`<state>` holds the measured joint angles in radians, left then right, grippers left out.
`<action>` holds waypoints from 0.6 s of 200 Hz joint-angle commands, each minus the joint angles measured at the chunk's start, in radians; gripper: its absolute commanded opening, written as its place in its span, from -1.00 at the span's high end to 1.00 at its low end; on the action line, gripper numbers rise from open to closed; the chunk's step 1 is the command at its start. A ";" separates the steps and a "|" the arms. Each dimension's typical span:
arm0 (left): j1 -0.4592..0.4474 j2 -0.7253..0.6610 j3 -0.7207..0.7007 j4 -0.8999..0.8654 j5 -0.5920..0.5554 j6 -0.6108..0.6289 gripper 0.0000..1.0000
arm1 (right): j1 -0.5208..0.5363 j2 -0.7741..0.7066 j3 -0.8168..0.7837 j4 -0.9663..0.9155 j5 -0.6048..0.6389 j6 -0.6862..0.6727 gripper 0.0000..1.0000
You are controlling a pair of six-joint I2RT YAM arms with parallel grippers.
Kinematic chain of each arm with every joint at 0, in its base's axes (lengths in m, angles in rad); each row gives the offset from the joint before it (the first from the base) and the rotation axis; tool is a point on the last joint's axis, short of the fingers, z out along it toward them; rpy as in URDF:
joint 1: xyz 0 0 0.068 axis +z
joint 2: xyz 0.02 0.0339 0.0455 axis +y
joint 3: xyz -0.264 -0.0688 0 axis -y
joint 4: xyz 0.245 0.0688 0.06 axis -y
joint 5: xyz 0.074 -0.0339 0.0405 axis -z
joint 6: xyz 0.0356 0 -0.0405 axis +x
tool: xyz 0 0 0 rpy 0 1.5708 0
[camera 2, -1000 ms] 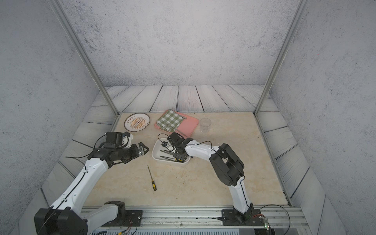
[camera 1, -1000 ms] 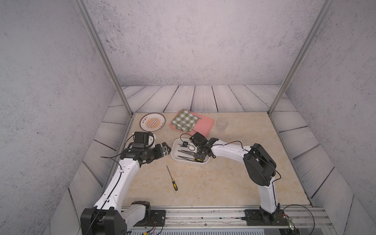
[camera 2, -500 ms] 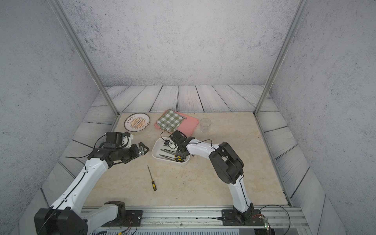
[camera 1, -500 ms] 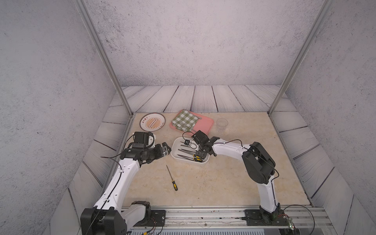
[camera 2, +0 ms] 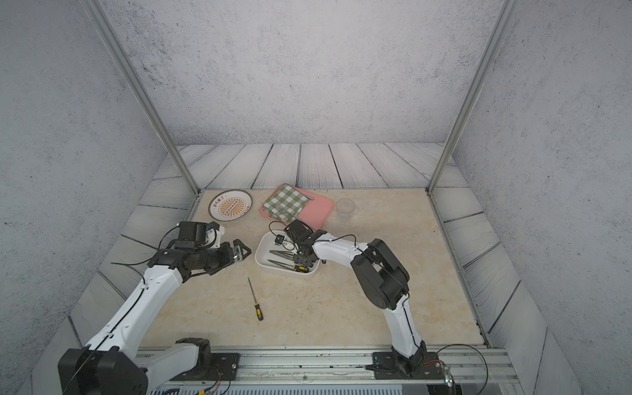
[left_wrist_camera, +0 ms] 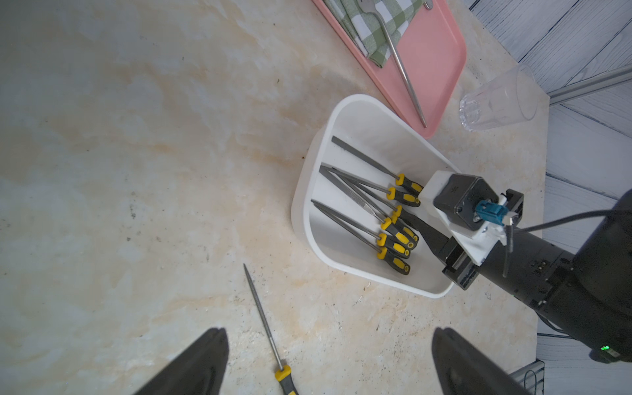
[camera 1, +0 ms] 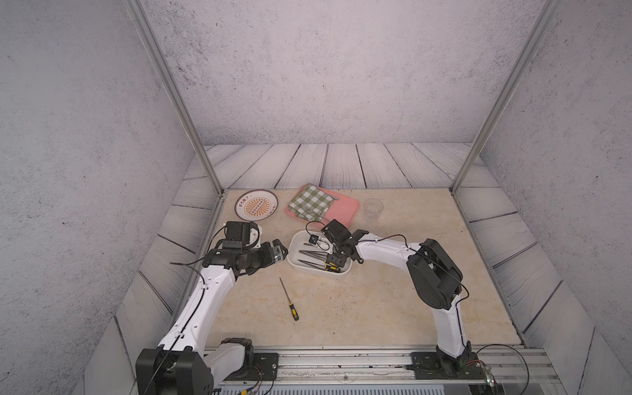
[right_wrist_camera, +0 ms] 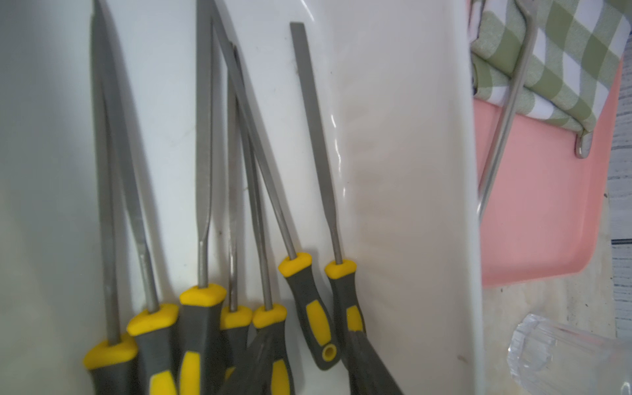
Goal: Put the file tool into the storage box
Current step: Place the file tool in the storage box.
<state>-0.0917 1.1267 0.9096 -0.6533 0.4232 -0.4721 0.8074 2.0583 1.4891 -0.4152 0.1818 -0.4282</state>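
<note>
- The storage box (camera 1: 301, 238) sat on the table (camera 1: 376, 307), holding several grey-and-yellow-handled files (right_wrist_camera: 205, 171) side by side.
- The right gripper (right_wrist_camera: 309, 337) hung low over the handle end of the box, its jaws a little apart, with one file handle (right_wrist_camera: 316, 318) lying between them, not pinched.
- One file tool (camera 1: 289, 298) lay on the table outside the box, on its robot-facing side.
- The left gripper (left_wrist_camera: 330, 333) hovered just beside the box, jaws wide apart and empty.

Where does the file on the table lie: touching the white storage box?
Apart. The left wrist view shows bare table between the file and the storage box.
</note>
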 commanded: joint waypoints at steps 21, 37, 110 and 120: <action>0.001 -0.003 -0.004 -0.003 -0.004 0.005 -0.97 | -0.004 -0.112 -0.042 0.005 -0.030 0.110 0.18; 0.000 0.000 -0.010 0.002 -0.003 0.001 -0.97 | -0.003 -0.153 -0.056 0.018 0.006 0.184 0.18; -0.001 0.197 0.032 -0.023 0.140 0.006 -0.99 | 0.036 -0.567 -0.402 0.203 -0.160 0.744 0.10; -0.001 0.218 0.032 -0.027 0.151 0.005 -0.99 | 0.054 -0.616 -0.439 0.191 -0.140 0.796 0.09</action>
<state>-0.0921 1.3132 0.9138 -0.6510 0.5251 -0.4751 0.8230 1.5368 1.1244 -0.2600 0.0795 0.1600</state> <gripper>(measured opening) 0.996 0.453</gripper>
